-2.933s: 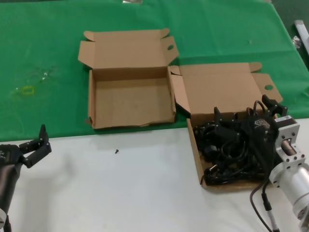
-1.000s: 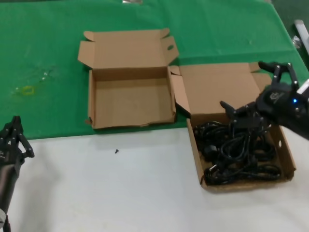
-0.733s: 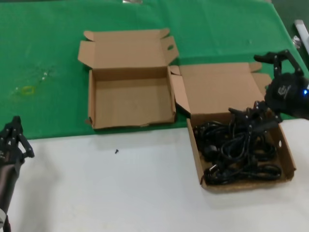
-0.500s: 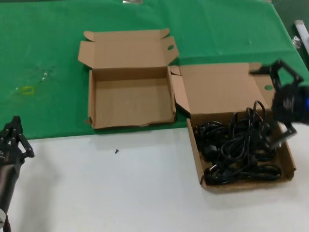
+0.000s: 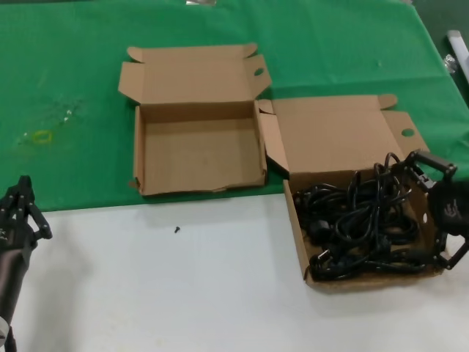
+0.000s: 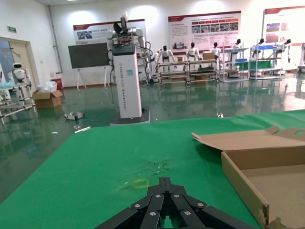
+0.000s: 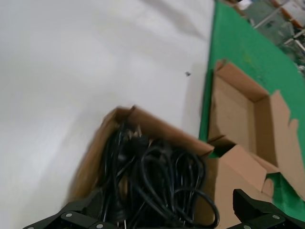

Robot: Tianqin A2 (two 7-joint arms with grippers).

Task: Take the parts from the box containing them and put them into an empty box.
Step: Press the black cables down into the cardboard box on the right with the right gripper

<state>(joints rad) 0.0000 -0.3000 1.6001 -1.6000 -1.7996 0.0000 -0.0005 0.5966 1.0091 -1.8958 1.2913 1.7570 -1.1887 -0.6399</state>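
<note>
The black power cords [image 5: 359,220] lie tangled in the right-hand cardboard box [image 5: 299,242], lid open; they also show in the right wrist view [image 7: 152,176]. The empty box [image 5: 198,150] stands open to its left, its front wall ragged, and also shows in the right wrist view [image 7: 233,109] and the left wrist view [image 6: 267,176]. My right gripper [image 5: 429,209] is open and empty, its fingers spread wide at the cord box's right wall [image 7: 167,202]. My left gripper [image 5: 23,209] is shut and empty at the table's near left [image 6: 165,181].
A green cloth [image 5: 73,73] covers the far half of the table; the near half is white [image 5: 183,293]. A small black screw [image 5: 176,229] lies on the white part. A yellow mark [image 6: 140,182] sits on the cloth ahead of my left gripper.
My right gripper has left the cords empty and swung right, then toward the front along the box's right wall. The cords have settled. My left gripper has shut and drawn back left.
</note>
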